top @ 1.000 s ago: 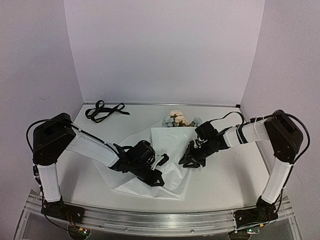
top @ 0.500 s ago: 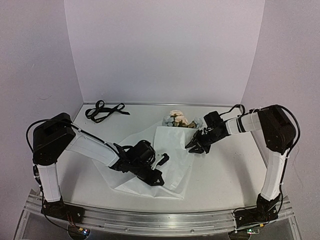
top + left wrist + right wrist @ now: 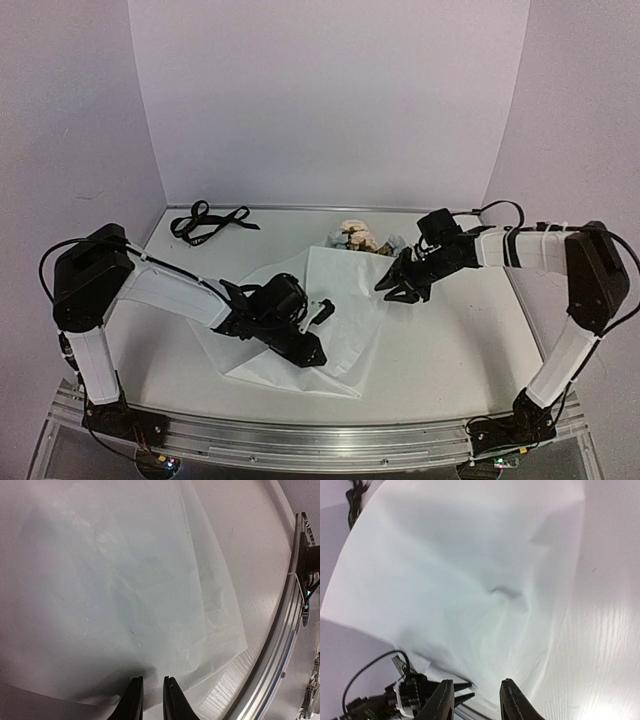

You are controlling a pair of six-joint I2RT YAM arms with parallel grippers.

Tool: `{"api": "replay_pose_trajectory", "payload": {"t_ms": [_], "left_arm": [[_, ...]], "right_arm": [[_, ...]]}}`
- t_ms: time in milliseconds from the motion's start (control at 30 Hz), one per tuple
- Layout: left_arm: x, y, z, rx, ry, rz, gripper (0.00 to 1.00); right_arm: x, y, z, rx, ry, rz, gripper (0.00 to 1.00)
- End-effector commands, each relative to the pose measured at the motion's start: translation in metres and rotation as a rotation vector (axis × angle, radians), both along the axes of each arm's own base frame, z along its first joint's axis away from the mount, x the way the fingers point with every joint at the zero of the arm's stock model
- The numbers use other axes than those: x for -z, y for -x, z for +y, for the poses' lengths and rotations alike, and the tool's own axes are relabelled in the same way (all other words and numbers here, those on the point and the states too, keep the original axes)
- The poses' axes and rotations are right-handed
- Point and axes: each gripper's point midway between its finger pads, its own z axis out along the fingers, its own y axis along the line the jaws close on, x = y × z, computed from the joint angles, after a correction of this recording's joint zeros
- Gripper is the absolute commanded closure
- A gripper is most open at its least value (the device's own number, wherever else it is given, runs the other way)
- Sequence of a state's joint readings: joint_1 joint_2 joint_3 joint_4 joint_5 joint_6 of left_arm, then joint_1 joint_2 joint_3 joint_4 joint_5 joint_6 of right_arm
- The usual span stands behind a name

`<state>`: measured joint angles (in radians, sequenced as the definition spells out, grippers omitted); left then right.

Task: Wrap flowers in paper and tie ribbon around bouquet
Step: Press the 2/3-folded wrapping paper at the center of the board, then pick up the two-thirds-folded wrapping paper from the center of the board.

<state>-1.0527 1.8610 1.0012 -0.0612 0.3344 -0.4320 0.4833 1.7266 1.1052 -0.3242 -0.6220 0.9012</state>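
Observation:
The white paper (image 3: 345,285) lies folded over the flowers (image 3: 353,238). Only the peach and blue blooms show past its far edge; the stems are hidden. My left gripper (image 3: 311,353) rests low on the paper's near part. In the left wrist view its jaws (image 3: 151,678) stand a narrow gap apart over the paper (image 3: 125,580). My right gripper (image 3: 400,290) hovers at the paper's right edge, below the blooms. It is open (image 3: 475,682) with nothing between its fingers above the paper (image 3: 460,570). The black ribbon (image 3: 208,220) lies bunched at the far left, untouched.
An aluminium rail (image 3: 320,440) runs along the table's near edge, close to the paper's near corner (image 3: 280,645). White walls close in the back and both sides. Bare table (image 3: 460,340) stretches right of the paper.
My right gripper has drawn back from the paper's middle toward the blooms and opened a little wider. The left jaws, shut before, have parted slightly.

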Motion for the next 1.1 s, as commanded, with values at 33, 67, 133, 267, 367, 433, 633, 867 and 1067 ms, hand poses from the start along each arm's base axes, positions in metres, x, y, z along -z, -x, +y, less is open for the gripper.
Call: {"api": "replay_pose_trajectory", "payload": {"t_ms": [33,67,133,267,367,433,633,867,1067], "left_arm": [[-0.072,-0.017,-0.006,-0.075,0.127,-0.095,0.81],[-0.077,-0.018,-0.004,-0.087,0.134,-0.097,0.81],[-0.081,-0.017,0.003,-0.116,0.135,-0.096,0.81],[-0.077,-0.017,0.03,-0.216,0.089,-0.08,0.81],[-0.076,-0.017,0.062,-0.333,0.05,-0.057,0.81],[-0.067,-0.014,0.086,-0.415,0.009,-0.02,0.8],[-0.054,0.009,0.134,-0.575,-0.012,0.096,0.75],[-0.031,0.025,0.161,-0.711,-0.015,0.205,0.75],[-0.027,0.023,0.164,-0.792,0.031,0.246,0.75]], "right_arm": [[-0.001,0.063,0.027,-0.156,0.055,-0.023,0.72],[0.003,0.073,0.034,-0.175,0.06,-0.023,0.74],[0.01,0.087,0.053,-0.211,0.053,-0.028,0.76],[0.023,0.102,0.087,-0.25,0.029,-0.02,0.8],[0.029,0.113,0.111,-0.269,0.001,-0.01,0.82],[0.033,0.124,0.12,-0.293,0.008,-0.01,0.82],[0.042,0.141,0.133,-0.329,0.024,0.004,0.82],[0.054,0.149,0.147,-0.348,0.024,0.037,0.82],[0.069,0.148,0.15,-0.345,0.037,0.059,0.83]]}}
